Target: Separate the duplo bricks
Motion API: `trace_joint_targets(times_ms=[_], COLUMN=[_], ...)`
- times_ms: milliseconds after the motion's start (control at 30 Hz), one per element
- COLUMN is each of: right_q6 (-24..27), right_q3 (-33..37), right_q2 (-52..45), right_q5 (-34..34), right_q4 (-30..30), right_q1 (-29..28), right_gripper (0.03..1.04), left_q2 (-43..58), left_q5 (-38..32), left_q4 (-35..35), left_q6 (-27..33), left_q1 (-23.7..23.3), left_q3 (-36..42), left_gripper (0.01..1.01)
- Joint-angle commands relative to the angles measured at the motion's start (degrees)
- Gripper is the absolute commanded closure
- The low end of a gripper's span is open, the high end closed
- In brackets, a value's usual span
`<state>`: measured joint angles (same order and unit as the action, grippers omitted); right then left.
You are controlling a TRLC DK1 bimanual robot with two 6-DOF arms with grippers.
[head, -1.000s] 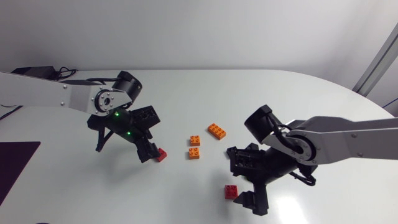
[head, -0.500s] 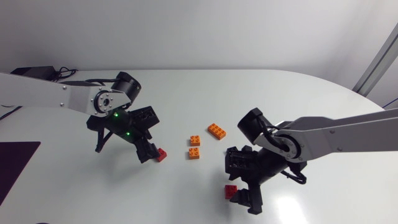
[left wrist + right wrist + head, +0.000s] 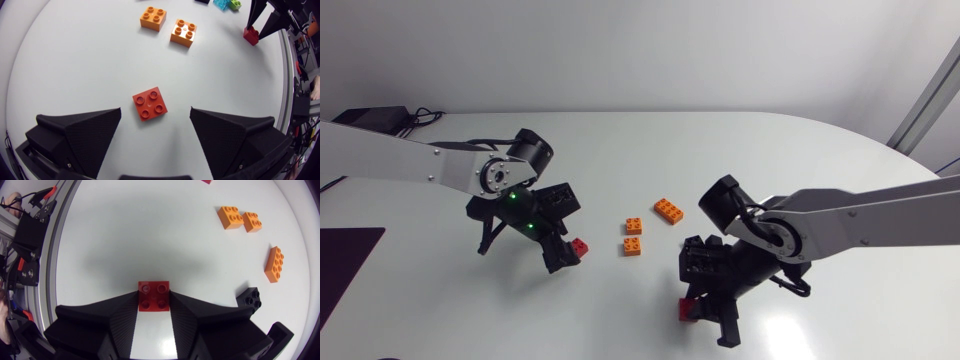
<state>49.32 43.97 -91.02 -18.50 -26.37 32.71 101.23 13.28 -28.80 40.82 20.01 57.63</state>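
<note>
Duplo bricks lie loose around the middle of the table [image 3: 620,140], all studs up and none stacked on another.

My right arm comes in low from the side and bends down steeply. The right gripper [image 3: 154,303] is clamped on the right red brick [image 3: 154,289], with one finger pressed on each of two opposite sides. That brick sits flat on the table, near the front edge. It is a square two-by-two, so it has no long axis, and its sides run square to the fingers.

My left arm reaches in over the table with its wrist tipped down. The left gripper [image 3: 155,114] is spread wide. The left red brick [image 3: 150,102] lies between and just ahead of the fingers, touching neither, and is turned slightly askew to them.

Between the two arms are two orange square bricks [image 3: 634,226] [image 3: 633,246], one just beyond the other. An orange long brick [image 3: 668,211] lies beside them, its long axis slanting from far left to near right in the head view. A black brick [image 3: 249,298] lies beside my right gripper.

A second ago the right red brick already sat between the right gripper's open fingers. Since then that gripper has closed on the brick. The left arm has shifted slightly toward the middle, and its brick has not moved.
</note>
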Motion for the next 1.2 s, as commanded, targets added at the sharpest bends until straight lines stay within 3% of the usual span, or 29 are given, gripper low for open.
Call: trace_joint_targets(times_ms=[0,267,467,633,1167], right_q6=[0.5,-0.8,-0.9,-1.1,-4.8], right_q3=[0.7,3.2,3.8,4.2,11.2], right_q2=[-0.8,-1.5,-1.3,-1.3,-6.4], right_q5=[-0.4,-0.4,-0.3,-0.3,-0.3], right_q4=[-0.1,-0.3,-0.7,-0.7,0.3], right_q1=[0.8,2.4,2.4,2.4,7.1], right_gripper=[0.87,0.87,0.87,0.87,0.87], left_q2=[2.4,7.1,7.5,7.3,-1.9], left_q5=[0.5,0.5,0.6,0.6,5.8], left_q4=[1.0,4.0,5.5,5.7,5.6], left_q6=[-1.2,-1.2,-2.4,-3.0,0.9], left_q1=[0.3,-0.3,0.5,0.9,4.8], left_q3=[-1.3,-0.5,-0.5,-0.5,-8.4], left_gripper=[0.074,0.087,0.348,0.725,0.73])
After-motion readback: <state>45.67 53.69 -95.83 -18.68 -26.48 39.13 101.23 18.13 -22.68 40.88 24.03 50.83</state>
